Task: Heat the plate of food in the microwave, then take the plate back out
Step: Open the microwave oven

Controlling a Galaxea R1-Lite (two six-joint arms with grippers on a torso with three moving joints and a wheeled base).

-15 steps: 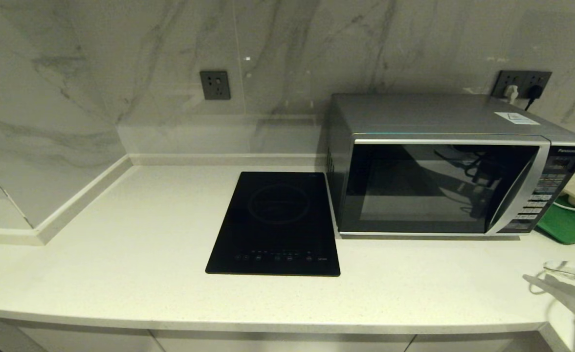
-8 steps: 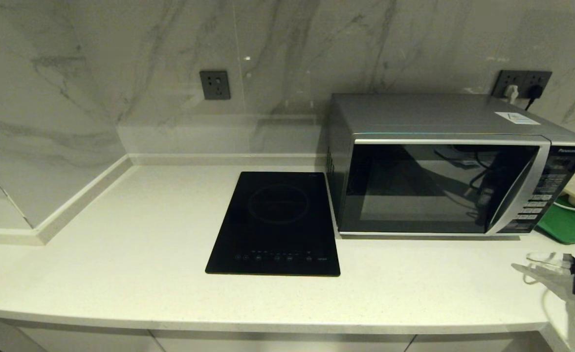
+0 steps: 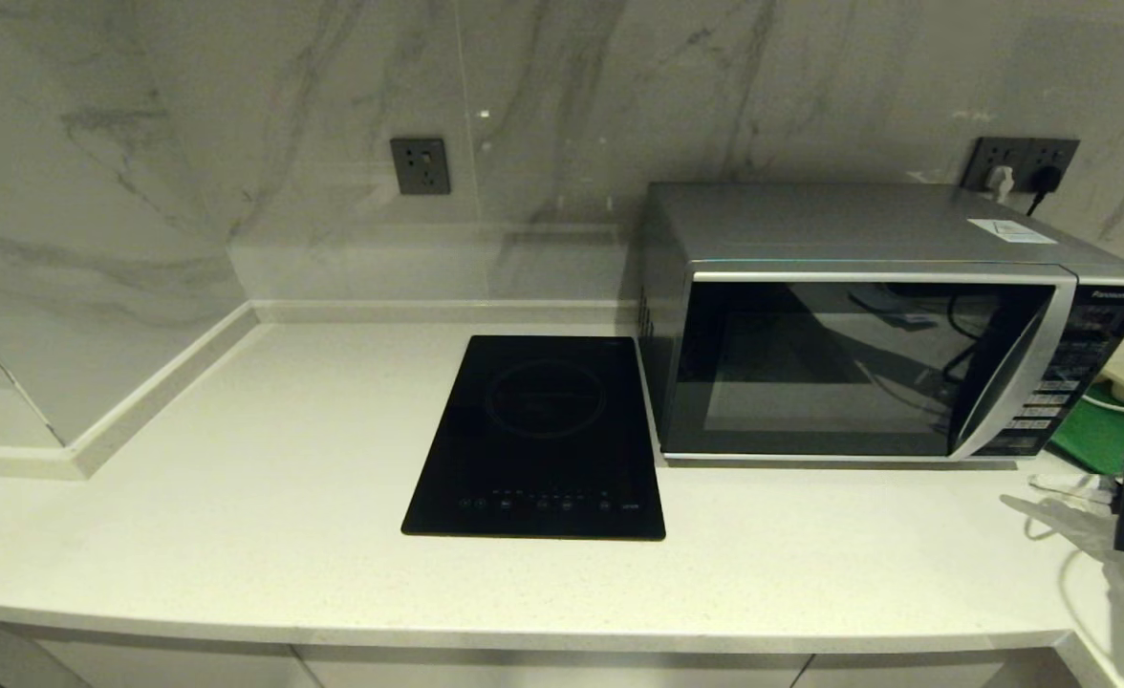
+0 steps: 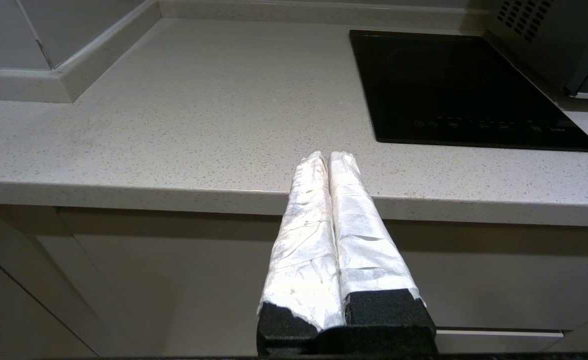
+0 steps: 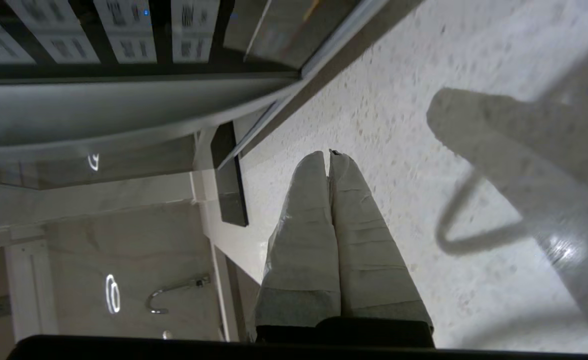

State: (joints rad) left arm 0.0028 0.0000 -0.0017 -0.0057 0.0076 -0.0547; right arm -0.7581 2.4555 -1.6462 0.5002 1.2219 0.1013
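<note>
The silver microwave stands at the right of the counter with its dark glass door closed. The plate of food is out of view. My right gripper hovers low over the counter by the far right edge, just in front of the microwave's button panel, with its taped fingers shut on nothing. In the right wrist view that gripper points along the counter below the button panel. My left gripper is shut and empty, parked in front of the counter's front edge.
A flat black induction hob lies left of the microwave. A green tray with a pale object and a white cable sits to the microwave's right. Wall sockets are behind. The counter runs left to a raised ledge.
My right gripper has moved away from the counter's front edge toward the microwave's lower right corner. The microwave door stays closed and the left arm has not moved.
</note>
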